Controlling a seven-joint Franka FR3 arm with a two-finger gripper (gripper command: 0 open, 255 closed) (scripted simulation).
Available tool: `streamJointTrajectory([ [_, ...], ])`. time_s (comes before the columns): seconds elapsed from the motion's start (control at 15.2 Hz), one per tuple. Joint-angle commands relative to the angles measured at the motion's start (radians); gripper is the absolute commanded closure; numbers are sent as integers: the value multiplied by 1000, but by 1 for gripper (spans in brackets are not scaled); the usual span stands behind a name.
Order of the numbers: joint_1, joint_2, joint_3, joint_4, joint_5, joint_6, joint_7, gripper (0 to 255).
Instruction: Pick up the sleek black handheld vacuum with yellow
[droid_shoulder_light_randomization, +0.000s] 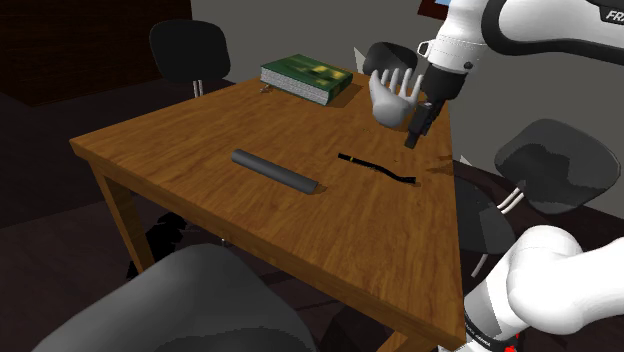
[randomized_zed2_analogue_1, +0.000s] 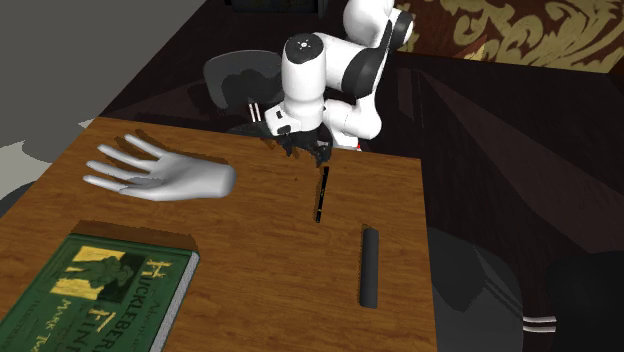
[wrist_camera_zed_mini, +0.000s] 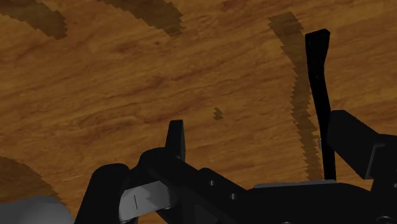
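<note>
The gripper has its two black fingers standing apart, with bare wood between them. It hangs just over the table, fingers pointing down, near the edge closest to the arm's stand.

In the wrist view the vacuum runs along the inner side of one finger. Whether it touches that finger cannot be told. It is drawn as a thin, flat black strip, long and narrow, with a slight bend partway along and a wider, squared end farthest from the hand. It is black with a small yellow band near one end. It lies flat on the wooden top, and its near end is hidden behind the finger.

In the shoulder view the gripper is above the end of the vacuum towards that view's right. In the second exterior view the arm's wrist covers most of the gripper, and the vacuum reaches out from beneath it towards the table's middle.

Well apart from the strip lies a dark grey cylinder. A pale model hand lies beyond the gripper, partly behind it. A green book rests at the far corner.
</note>
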Motion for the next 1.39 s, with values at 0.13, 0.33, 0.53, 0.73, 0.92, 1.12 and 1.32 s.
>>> streamJointTrajectory([
  [0.13, 60, 100, 32, 49, 49, 21, -43, 0],
  [0.33, 99, 162, 56, 88, 82, 25, -73, 0],
  [0.53, 100, 156, 57, 42, 83, 64, -74, 0],
  [0.73, 100, 152, 58, -2, 84, 104, -75, 0],
  [0.92, 100, 150, 59, -24, 85, 125, -75, 0],
  [1.12, 100, 150, 59, -25, 85, 125, -75, 255],
  [1.32, 100, 150, 59, -24, 85, 125, -75, 255],
])
